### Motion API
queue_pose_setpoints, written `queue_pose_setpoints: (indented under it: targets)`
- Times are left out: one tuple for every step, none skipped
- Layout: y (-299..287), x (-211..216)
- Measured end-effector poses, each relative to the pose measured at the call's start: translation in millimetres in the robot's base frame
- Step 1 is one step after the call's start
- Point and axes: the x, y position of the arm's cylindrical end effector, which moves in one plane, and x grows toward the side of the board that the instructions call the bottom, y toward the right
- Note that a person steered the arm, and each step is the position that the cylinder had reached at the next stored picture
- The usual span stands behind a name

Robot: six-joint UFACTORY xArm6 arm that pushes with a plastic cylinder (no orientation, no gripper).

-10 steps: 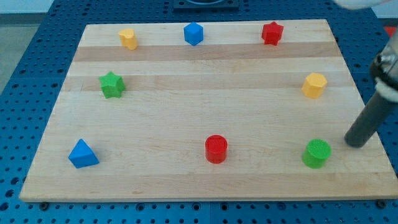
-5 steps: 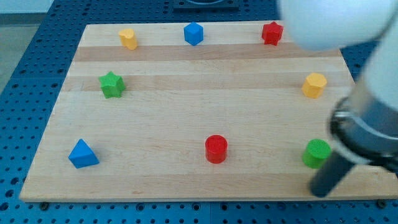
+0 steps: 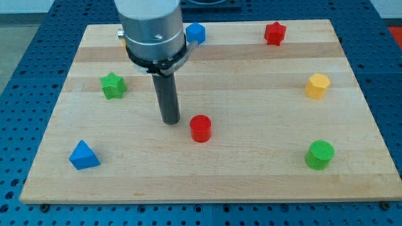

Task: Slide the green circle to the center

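The green circle sits near the board's bottom right corner. My tip rests on the board left of centre, far to the left of the green circle. It stands just left of the red cylinder, with a small gap between them. The arm's grey body hides the yellow block at the top left.
A green star lies at the left, a blue triangle at the bottom left. A blue block, a red star and a yellow hexagon lie along the top and right. The wooden board rests on a blue pegboard.
My tip has swept from the bottom right, beside the green circle, across to left of centre. The red cylinder has shifted up and to the left. The green circle has stayed put.
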Motion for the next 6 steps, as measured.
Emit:
queue_pose_setpoints:
  targets:
    - [-21, 12]
    - [5, 38]
    - [2, 38]
    - [18, 38]
    - [44, 42]
    - [74, 46]
